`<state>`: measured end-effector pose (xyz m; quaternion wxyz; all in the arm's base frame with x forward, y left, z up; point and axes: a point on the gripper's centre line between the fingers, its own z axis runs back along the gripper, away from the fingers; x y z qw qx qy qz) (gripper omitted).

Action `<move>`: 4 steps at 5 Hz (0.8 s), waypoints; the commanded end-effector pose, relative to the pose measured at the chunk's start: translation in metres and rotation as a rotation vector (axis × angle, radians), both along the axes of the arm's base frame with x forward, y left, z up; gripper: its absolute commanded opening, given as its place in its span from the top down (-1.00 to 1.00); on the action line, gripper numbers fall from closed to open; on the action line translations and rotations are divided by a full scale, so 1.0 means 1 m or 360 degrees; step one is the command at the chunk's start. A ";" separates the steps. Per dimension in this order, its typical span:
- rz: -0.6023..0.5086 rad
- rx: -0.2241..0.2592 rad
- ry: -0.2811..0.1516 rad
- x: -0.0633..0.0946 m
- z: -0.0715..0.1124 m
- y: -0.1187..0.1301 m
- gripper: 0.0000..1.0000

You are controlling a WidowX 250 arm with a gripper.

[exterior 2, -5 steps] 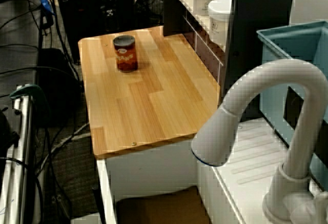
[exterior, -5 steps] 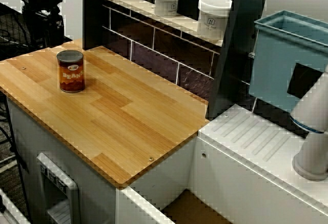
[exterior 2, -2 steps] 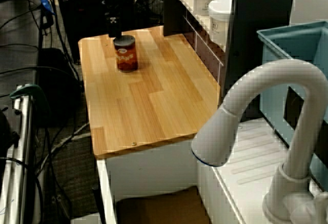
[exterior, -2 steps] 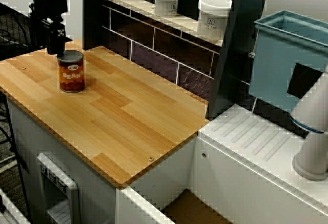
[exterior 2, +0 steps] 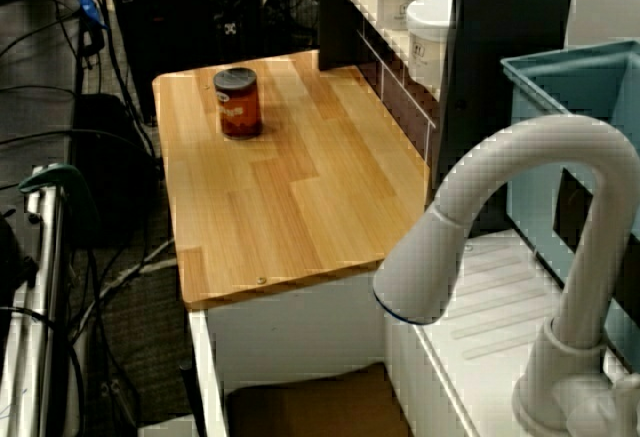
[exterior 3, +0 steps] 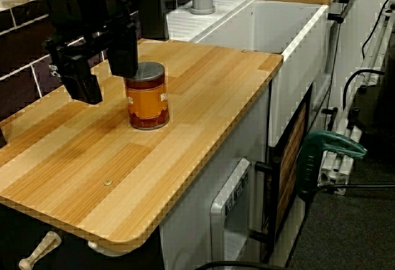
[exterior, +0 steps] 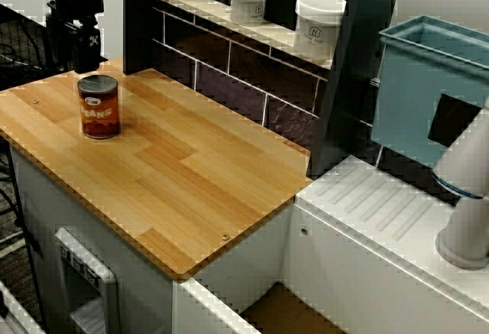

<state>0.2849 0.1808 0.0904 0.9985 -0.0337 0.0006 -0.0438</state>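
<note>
We see the black two-finger gripper (exterior 3: 106, 83) w/ fingers spread apart, holding nothing. The orange-labelled cylindrical metal bean can (exterior 3: 147, 97) stands upright just beside it, on its sink side. One finger (exterior 3: 123, 54) is close by the rim; touching or not, we can't tell. Risk, in our judgement: that finger clips the rim and the can tips or skids, since smooth tin slides easily on the glossy light-wood plank countertop (exterior 3: 203, 78). Can looks rigid and round, w/ a dull grey lid. Fingers are hard, blocky, matte.
</note>
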 end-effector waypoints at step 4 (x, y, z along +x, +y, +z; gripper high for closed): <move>-0.0010 0.0052 -0.0009 0.006 0.004 0.023 -1.00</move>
